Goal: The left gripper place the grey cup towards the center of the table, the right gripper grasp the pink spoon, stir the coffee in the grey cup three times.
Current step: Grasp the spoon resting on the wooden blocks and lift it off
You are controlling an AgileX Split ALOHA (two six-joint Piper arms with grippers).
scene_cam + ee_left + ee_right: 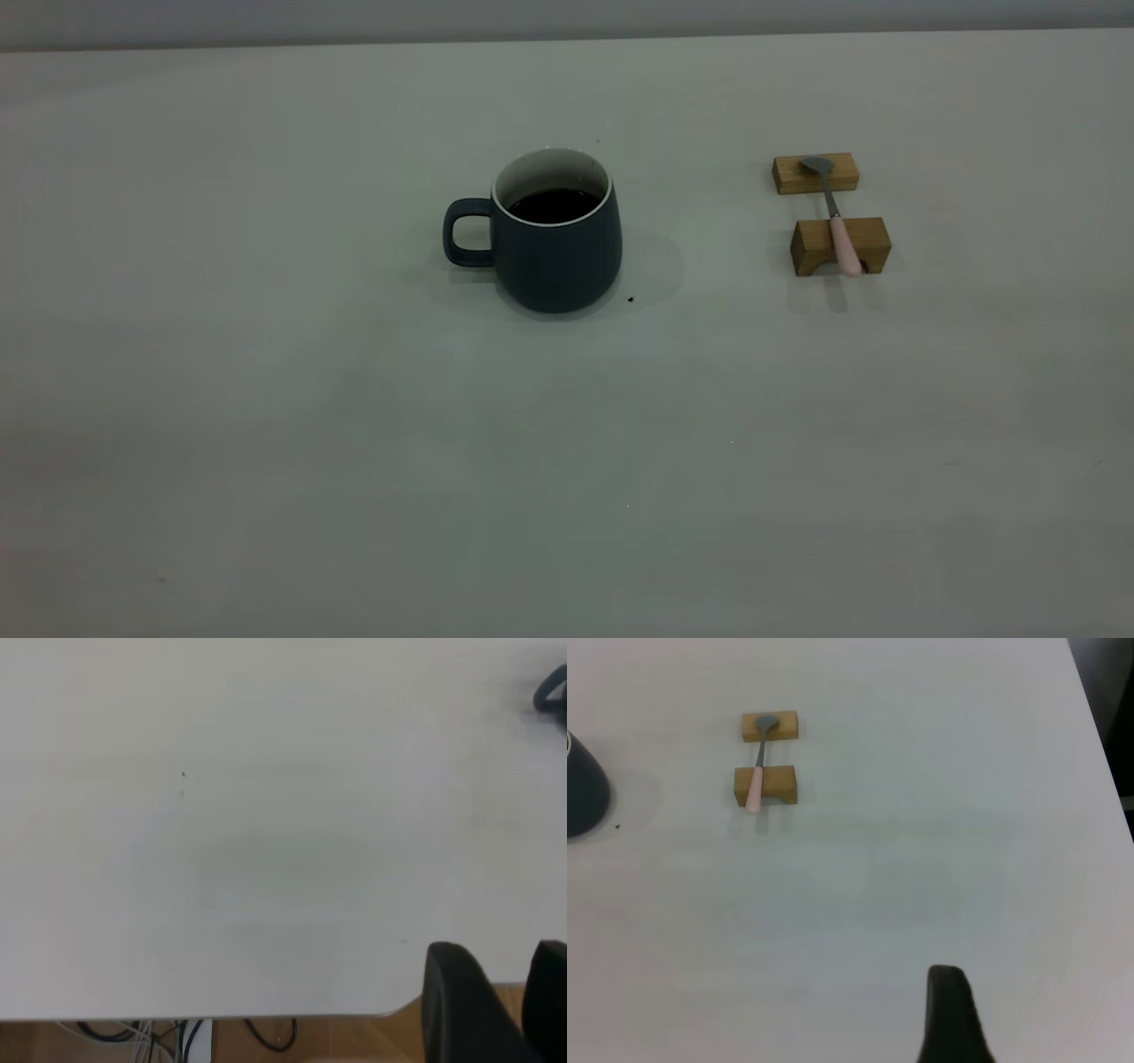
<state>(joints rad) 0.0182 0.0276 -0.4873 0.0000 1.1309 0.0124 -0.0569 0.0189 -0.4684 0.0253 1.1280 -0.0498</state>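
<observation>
The grey cup (556,244) stands upright near the middle of the table (354,443), its handle pointing left and dark coffee (554,206) inside. The pink spoon (837,221) lies to the cup's right across two wooden blocks, with its bowl on the far block. Neither gripper shows in the exterior view. In the left wrist view my left gripper (500,957) is open and empty over the table's edge, far from the cup's handle (554,695). In the right wrist view my right gripper (950,1010) hangs well away from the spoon (757,771) and the cup (583,788).
The far wooden block (815,174) and the near notched block (840,245) carry the spoon. A small dark speck (631,299) lies by the cup's base. Below the table's edge are wooden floor and cables (266,1036).
</observation>
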